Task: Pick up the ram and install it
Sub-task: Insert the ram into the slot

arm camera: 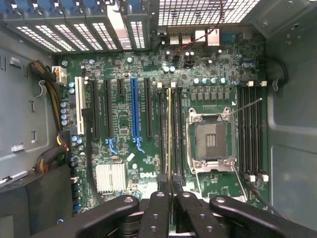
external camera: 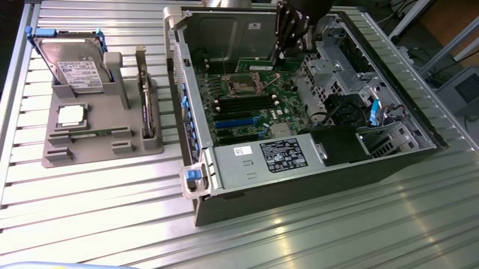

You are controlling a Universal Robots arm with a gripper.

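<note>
Gripper (arm camera: 169, 184) fingers pinch the ram (arm camera: 169, 131), a thin green stick seen edge-on in the wrist view, its gold-toned edge running down over the memory slots (arm camera: 174, 130) beside the empty processor socket (arm camera: 211, 140). The jaws stand nearly closed on the stick's near end, and the stick is held in the air, well above the slots. In the exterior view the gripper (external camera: 292, 42) hangs inside the open computer case (external camera: 247, 174), over the far part of the motherboard (external camera: 254, 106). Blue and black expansion slots (arm camera: 133, 111) line the board on the other side of the memory slots, and a second bank of memory slots (arm camera: 250, 131) lies past the socket. Well apart from the case, toward the exterior view's left, a grey holder (external camera: 97, 143) rests on the ribbed metal table (external camera: 314, 235); it carries a hard drive (external camera: 75, 64) standing tilted, a square silver processor chip (external camera: 71, 115) lying flat, and a second green stick (external camera: 93, 134) lying low near its front.
</note>
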